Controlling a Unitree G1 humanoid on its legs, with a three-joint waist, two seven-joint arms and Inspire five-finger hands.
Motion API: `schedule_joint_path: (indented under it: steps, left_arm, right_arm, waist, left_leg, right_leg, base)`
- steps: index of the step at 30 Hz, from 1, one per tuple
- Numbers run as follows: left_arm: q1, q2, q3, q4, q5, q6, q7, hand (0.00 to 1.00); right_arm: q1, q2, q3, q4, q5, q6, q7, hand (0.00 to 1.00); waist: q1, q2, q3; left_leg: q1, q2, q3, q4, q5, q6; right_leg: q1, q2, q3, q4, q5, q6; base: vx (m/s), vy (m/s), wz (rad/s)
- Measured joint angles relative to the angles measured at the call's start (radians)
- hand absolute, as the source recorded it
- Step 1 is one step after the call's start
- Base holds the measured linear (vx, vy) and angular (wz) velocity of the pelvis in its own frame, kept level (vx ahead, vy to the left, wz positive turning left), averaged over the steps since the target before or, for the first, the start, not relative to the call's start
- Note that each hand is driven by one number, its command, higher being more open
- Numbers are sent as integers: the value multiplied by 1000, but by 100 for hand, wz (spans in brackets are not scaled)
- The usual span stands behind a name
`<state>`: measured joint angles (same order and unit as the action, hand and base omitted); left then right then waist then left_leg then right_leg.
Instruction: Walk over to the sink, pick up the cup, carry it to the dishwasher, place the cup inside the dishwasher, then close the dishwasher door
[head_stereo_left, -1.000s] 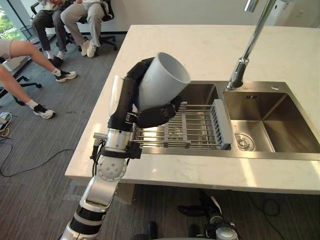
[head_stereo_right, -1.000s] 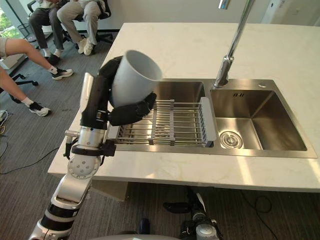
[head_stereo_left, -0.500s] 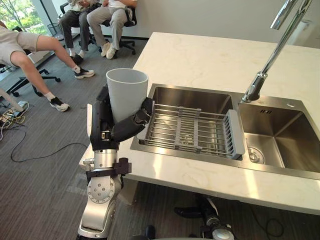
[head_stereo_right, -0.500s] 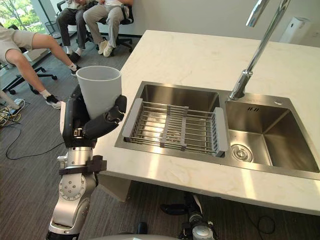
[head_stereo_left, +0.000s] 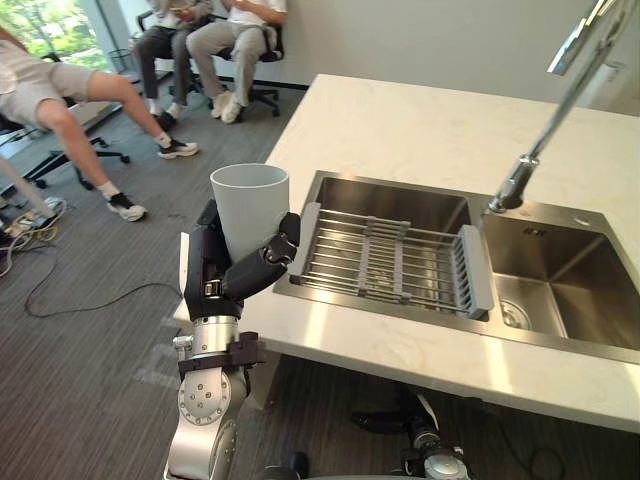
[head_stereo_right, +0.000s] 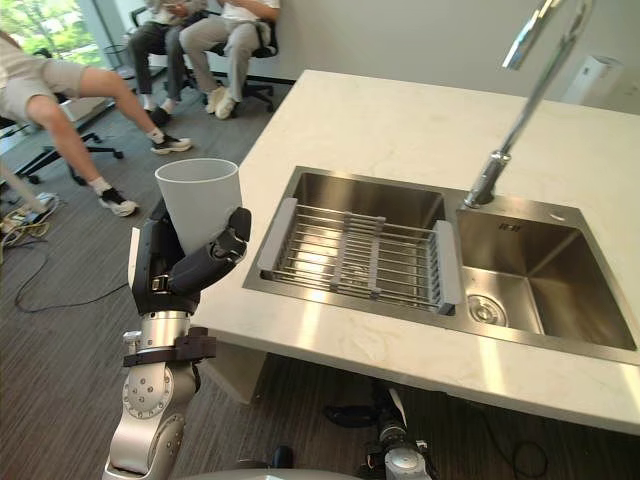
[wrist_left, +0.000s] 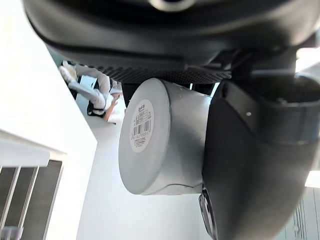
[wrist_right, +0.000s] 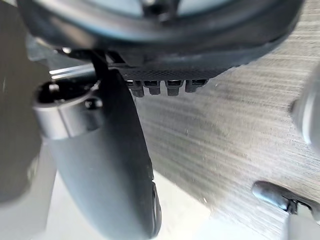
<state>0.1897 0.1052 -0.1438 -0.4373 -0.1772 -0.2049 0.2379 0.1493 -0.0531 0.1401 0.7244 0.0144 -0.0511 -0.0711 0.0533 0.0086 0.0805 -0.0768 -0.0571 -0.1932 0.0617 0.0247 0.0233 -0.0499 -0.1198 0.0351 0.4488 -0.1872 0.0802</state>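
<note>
Left hand (head_stereo_left: 232, 278) clasps the upright grey cup (head_stereo_left: 250, 205) off the counter (head_stereo_left: 400, 120) edge, at nine o'clock from the sink (head_stereo_left: 390, 198). Right hand (wrist_right: 112, 165): open and empty.

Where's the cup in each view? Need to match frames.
Left eye: cup upright in left hand, left of centre, off the counter's corner.
Right eye: cup, same grip, nearer the left edge.
Left wrist: cup's base mid-frame, beside the thumb.
Right wrist: right hand over carpet.
Shared landmark: sink rack.
</note>
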Motion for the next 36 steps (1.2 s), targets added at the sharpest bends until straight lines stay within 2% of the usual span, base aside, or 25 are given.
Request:
schedule_joint_path:
  steps: [2,4,5,6,7,8,9,10,11,12,13,14,15,17,18,20,23,25,27,28,32,34,36]
  left_arm:
    - [-2,-1,-13,0,0,0,3,0]
    - [-1,-5,-42,-2,0,0,4,0]
    - [0,-14,-52,2,-3,2,4,0]
    - [11,-30,-82,3,-17,10,4,0]
    - [17,-33,-92,3,-25,10,4,0]
    - [18,-31,-118,3,-40,10,0,0]
    - [8,-31,-143,3,-41,9,-7,0]
    - [1,-27,-156,3,-41,8,-18,0]
    - [0,-25,-161,3,-41,8,-26,0]
    - [-6,-29,-168,4,-42,7,-37,0]
    - [-26,-28,-182,11,-48,6,-44,0]
    - [-38,-28,-191,16,-55,6,-49,0]
    - [-67,-35,-207,33,-63,6,-65,0]
    - [-102,-48,-230,66,-72,5,-81,0]
    - [-106,-36,-239,89,-78,3,-85,0]
    - [-103,-15,-238,110,-78,5,-85,0]
    - [-98,-4,-219,121,-78,6,-88,0]
    - [-97,-6,-175,121,-79,6,-91,0]
    - [-94,-11,-135,121,-77,6,-93,0]
    - [-82,-10,-120,120,-77,6,-95,0]
    - [-36,-9,-111,120,-76,9,-112,0]
    - [-24,-9,-112,119,-72,23,-125,0]
    - [-20,-10,-113,118,-55,24,-135,0]
  right_arm:
    - [-33,-2,21,-5,0,0,-6,100]
    - [-85,-4,31,-30,1,0,-11,100]
    - [-102,-9,35,-33,1,0,-12,100]
    - [-139,-20,44,-33,1,0,-13,100]
    - [-145,-21,44,-33,1,0,-13,100]
    - [-150,-26,40,-46,1,-3,-14,100]
    - [-149,-31,23,-47,2,-6,-16,100]
    - [-146,-38,16,-47,3,-5,-22,100]
    - [-140,-46,14,-48,3,-5,-25,100]
    - [-129,-63,14,-55,5,-5,-24,100]
    - [-114,-71,12,-67,5,-5,-25,100]
    - [-108,-72,8,-69,5,-5,-24,100]
    - [-99,-71,-3,-70,8,-2,-24,100]
    - [-97,-54,-16,-69,28,6,-23,100]
    - [-88,-28,-20,-76,36,6,-23,100]
    - [-81,3,-18,-85,36,4,-22,100]
    - [-68,7,-24,-79,35,-2,1,100]
    - [-58,-9,-100,-55,177,-6,107,100]
    - [-59,-24,-211,31,296,-30,158,100]
    - [-60,-34,-261,92,341,-41,151,100]
    - [-55,-95,-302,201,385,-41,136,100]
    - [-54,-109,-387,249,385,-41,139,100]
    - [-44,-129,-456,286,386,-37,150,100]
  waist:
    - [21,-8,2]
    - [51,3,17]
    - [51,23,30]
    - [51,61,53]
    - [49,70,56]
    - [41,77,53]
    - [31,69,57]
    - [21,58,61]
    - [11,40,65]
    - [-1,39,61]
    - [-8,45,55]
    - [-12,55,47]
    - [-24,78,33]
    - [-31,96,20]
    - [-35,74,10]
    - [-42,59,1]
    - [-33,56,-3]
    - [-26,54,-5]
    - [-26,49,-8]
    - [-26,43,-13]
    - [-24,33,-14]
    - [-26,21,-7]
    - [-28,26,-8]
  left_leg:
    - [-58,-24,-47,32,27,-19]
    - [-150,-28,-114,56,60,-60]
    - [-163,-16,-141,57,71,-75]
    - [-167,19,-192,26,112,-111]
    - [-166,33,-187,-1,142,-123]
    - [-159,62,-108,-79,176,-167]
    - [-190,70,27,-18,137,-107]
    - [-201,61,128,52,104,-67]
    - [-203,59,191,105,72,-50]
    - [-194,84,295,195,2,-47]
    - [-153,122,376,226,-37,-53]
    - [-127,144,410,222,-50,-53]
    - [-63,175,453,183,-77,-64]
    - [-9,174,456,57,-71,-81]
    - [17,147,445,-11,-30,-85]
    - [44,116,418,-66,3,-72]
    - [65,89,390,-84,15,-59]
    - [75,81,384,-93,21,-54]
    - [76,75,375,-100,27,-52]
    - [79,74,371,-113,35,-48]
    - [91,59,360,-153,47,-42]
    - [113,38,342,-154,26,-24]
    - [139,25,319,-154,16,-11]
  right_leg:
    - [5,4,50,-48,-46,-1]
    - [16,17,27,-178,-69,-2]
    - [24,34,2,-205,-58,-1]
    - [37,76,-59,-222,-32,-27]
    - [37,85,-81,-221,-26,-38]
    - [33,95,-140,-230,-13,-60]
    - [26,81,-191,-239,-8,-68]
    - [23,51,-221,-239,-2,-66]
    - [17,29,-241,-239,5,-62]
    - [12,6,-269,-247,27,-60]
    - [5,-10,-292,-265,42,-51]
    - [-2,-14,-304,-268,48,-47]
    - [-12,-18,-329,-266,55,-35]
    - [-12,-17,-365,-271,66,-16]
    - [5,-30,-380,-302,86,-7]
    - [46,-42,-409,-347,106,14]
    - [94,-56,-436,-386,129,27]
    - [109,-59,-442,-398,138,31]
    - [114,-64,-450,-398,140,34]
    - [115,-64,-455,-398,140,34]
    - [116,-77,-471,-389,138,35]
    - [105,-123,-493,-284,89,45]
    - [79,-169,-499,-130,59,22]
  base:
    - [-90,-159,97]
    - [-119,-192,94]
    - [-197,-261,99]
    - [-191,-213,95]
    - [-371,-317,120]
    - [-345,-196,115]
    - [-317,-170,131]
    - [-168,-85,110]
    - [-115,-68,95]
    - [-132,-40,82]
    - [-144,21,70]
    - [-99,84,66]
    - [-59,105,55]
    - [-62,206,56]
    - [-64,220,46]
    - [-24,132,49]
    - [-30,100,36]
    - [-34,67,15]
    - [-38,39,13]
    - [-32,19,13]
    - [-5,35,11]
    - [35,82,31]
    - [53,72,44]
